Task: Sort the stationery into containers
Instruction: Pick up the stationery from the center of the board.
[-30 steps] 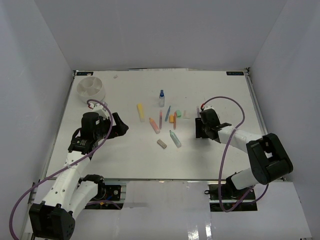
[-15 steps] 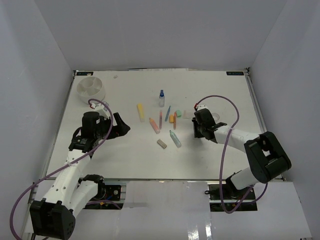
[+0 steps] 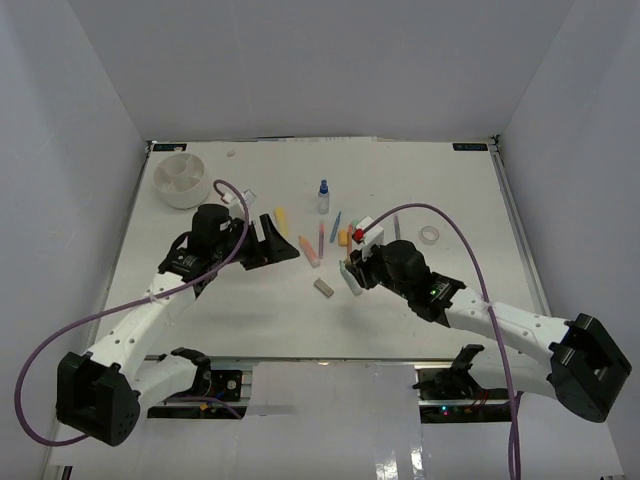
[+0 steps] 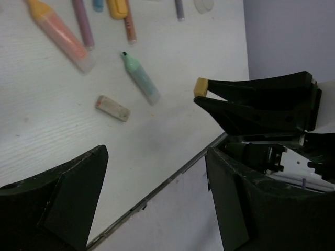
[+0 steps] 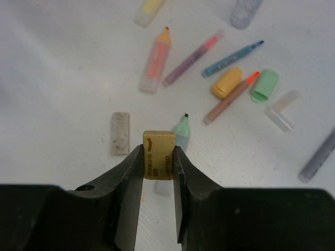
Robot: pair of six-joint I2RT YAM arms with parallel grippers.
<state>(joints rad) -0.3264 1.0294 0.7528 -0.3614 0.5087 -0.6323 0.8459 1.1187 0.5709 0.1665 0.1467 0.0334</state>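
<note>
**While the right fingers pinch a tan eraser, the left stand spread**

Though the tan eraser carries dark print on its face, we cannot read it; the marks are too small. The right fingers clamp it from both sides over the middle of the table. In the wrist view it overlaps the teal marker, and a grey eraser lies flat just beside it. The held eraser is off the table. The left fingers are spread wide with nothing between them, close to the yellow marker.

Beyond the held eraser we see an orange marker, a purple pen, a blue pen and a green cap lying close together. The bottle stands upright on the far side of this cluster. The tape ring lies apart to the right. The tub sits in the far-left corner, close to two table edges and well apart from the eraser, with the left arm between them. The cluster lies well in from every edge.
</note>
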